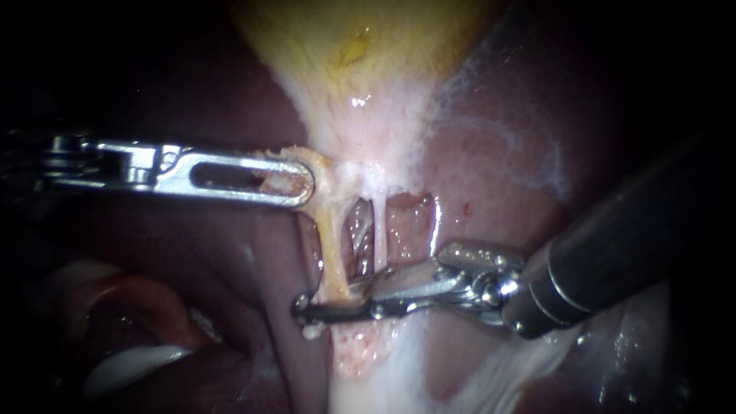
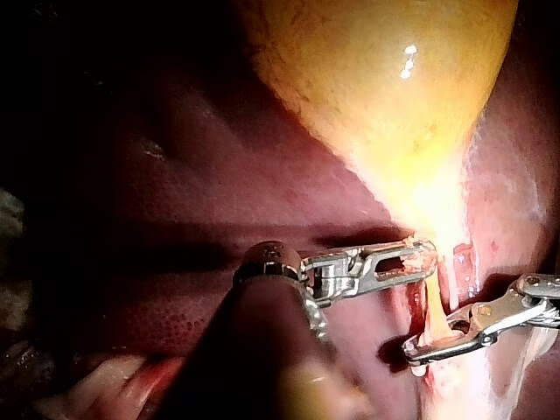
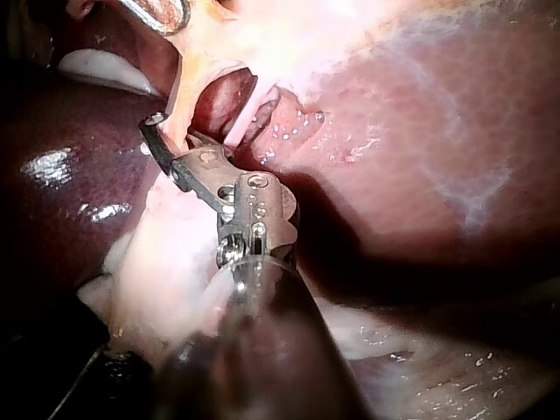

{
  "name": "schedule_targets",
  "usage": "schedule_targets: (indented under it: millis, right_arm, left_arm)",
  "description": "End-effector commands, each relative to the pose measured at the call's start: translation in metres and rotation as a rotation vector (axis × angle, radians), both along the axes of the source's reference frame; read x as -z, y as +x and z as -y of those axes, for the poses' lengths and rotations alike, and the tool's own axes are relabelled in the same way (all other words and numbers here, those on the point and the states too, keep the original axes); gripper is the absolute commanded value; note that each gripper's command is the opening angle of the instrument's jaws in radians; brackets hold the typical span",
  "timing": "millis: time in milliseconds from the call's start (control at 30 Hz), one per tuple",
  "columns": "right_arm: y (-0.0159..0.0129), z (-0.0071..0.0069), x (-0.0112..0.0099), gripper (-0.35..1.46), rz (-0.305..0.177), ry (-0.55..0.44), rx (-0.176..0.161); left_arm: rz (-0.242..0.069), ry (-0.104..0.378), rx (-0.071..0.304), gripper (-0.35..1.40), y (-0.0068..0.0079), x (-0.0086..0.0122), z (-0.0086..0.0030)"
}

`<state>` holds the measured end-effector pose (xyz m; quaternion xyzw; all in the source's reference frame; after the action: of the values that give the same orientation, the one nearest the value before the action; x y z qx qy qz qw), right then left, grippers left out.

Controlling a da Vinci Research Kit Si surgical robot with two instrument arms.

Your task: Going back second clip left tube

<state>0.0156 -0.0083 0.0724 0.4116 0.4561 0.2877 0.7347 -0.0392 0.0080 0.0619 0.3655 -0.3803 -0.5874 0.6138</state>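
The yellow gallbladder [image 1: 360, 46] narrows to a pale neck with two thin tubes below it. My left instrument [image 1: 299, 188] comes in level from the left. Its slotted jaws are shut on the tissue at the neck, at the top of the left tube [image 1: 331, 245], holding it taut. My right instrument [image 1: 330, 303] reaches in from the right. Its jaws stand slightly apart with the foot of the left tube between them. I cannot tell a clip from the dark lower jaw there. The thinner right tube [image 1: 379, 230] hangs just beside it. The right wrist view shows the hooked jaw tip [image 3: 157, 136] against the tube.
Dark red liver [image 1: 521, 153] lies all around, with whitish film at the upper right. Pale fatty tissue [image 1: 368, 368] spreads below the tubes. A window [image 1: 406, 226] of bare liver shows behind the tubes. Pink and white folds [image 1: 130, 337] lie at the lower left.
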Motion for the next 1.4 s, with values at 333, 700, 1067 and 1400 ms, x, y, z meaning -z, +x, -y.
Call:
schedule_targets:
  millis: [333, 700, 1067, 1400]
  right_arm:
    - [-0.0002, -0.0005, -0.0003, 0.30, -0.102, -0.173, 0.006]
    - [-0.0008, -0.0004, -0.0001, 0.50, -0.135, -0.368, -0.009]
    - [-0.0044, -0.0012, 0.0005, 0.50, -0.151, -0.464, 0.004]
    - [-0.0112, -0.0052, 0.0048, 0.50, -0.162, -0.564, 0.012]
  left_arm:
    - [0.000, -0.001, 0.000, -0.35, 0.0000, -0.0001, 0.0000]
    - [0.000, -0.001, -0.001, -0.35, 0.0002, -0.0001, 0.0000]
    - [0.001, -0.001, -0.001, -0.35, 0.0003, -0.0001, 0.0001]
    - [0.001, -0.001, -0.001, -0.35, 0.0003, -0.0002, 0.0001]
